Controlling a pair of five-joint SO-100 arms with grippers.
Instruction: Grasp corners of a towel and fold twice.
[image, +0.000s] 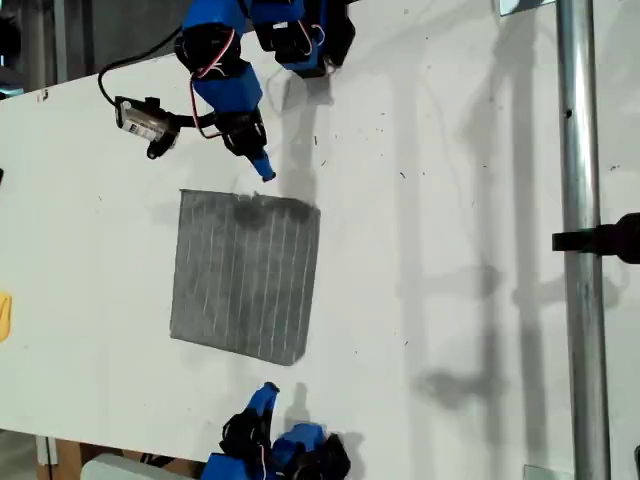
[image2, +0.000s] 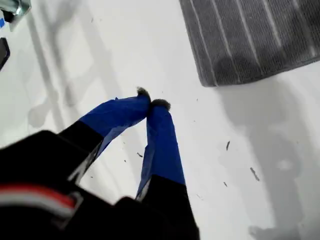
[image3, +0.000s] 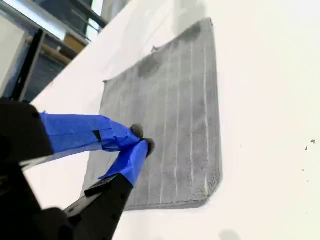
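The grey striped towel (image: 245, 275) lies flat on the white table (image: 450, 300), left of the exterior view's middle. My first gripper (image: 266, 174) hangs shut and empty just beyond the towel's far edge, over bare table. One of the towel's corners (image2: 205, 82) shows close ahead of its tips (image2: 151, 102). My second gripper (image: 268, 388) is shut on nothing, off the towel's near edge by the exterior view's bottom. Its wrist view looks past the tips (image3: 142, 140) along the towel (image3: 175, 110), with a near corner (image3: 212, 192) beside them.
A metal pole (image: 580, 250) with a black clamp (image: 605, 240) runs down the exterior view's right. A yellow object (image: 4, 315) sits at that view's left edge. Dark specks (image2: 254, 173) dot the table near my first gripper.
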